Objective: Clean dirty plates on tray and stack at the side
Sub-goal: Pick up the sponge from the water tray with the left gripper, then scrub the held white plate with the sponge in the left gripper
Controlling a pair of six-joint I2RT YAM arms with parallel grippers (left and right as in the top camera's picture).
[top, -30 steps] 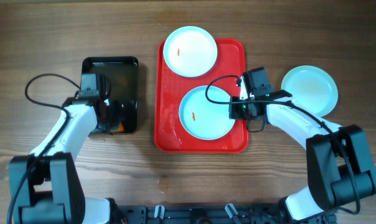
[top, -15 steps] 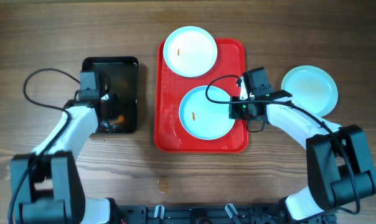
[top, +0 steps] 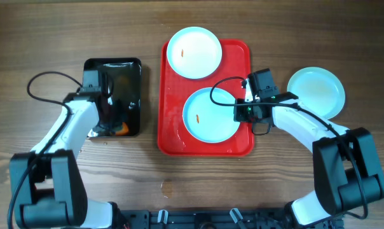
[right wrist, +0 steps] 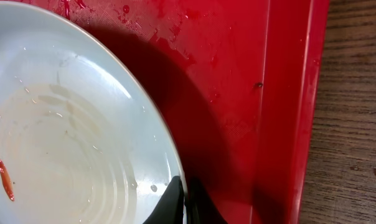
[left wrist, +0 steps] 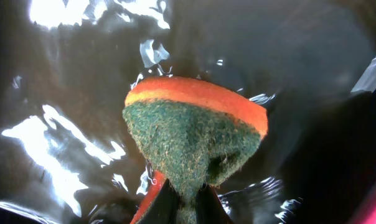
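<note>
Toward the left edge of the counter [top: 52, 38], the left gripper [left wrist: 182, 202] pinched a sponge [left wrist: 194, 137] over the black tray [top: 131, 70]. Mid-counter, the right gripper [right wrist: 183, 200] seemingly clamped the rim of the near plate [right wrist: 70, 143] on the red tray [right wrist: 238, 93].

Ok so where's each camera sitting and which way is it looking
Overhead: above the table, facing straight down on red tray, black tray; left arm and right arm show.
Left wrist: on the left arm, facing down at sponge pinched in left gripper.
Right wrist: on the right arm, facing down at near plate, rim in right gripper.
Shared: overhead also shows sponge and near plate.
</note>
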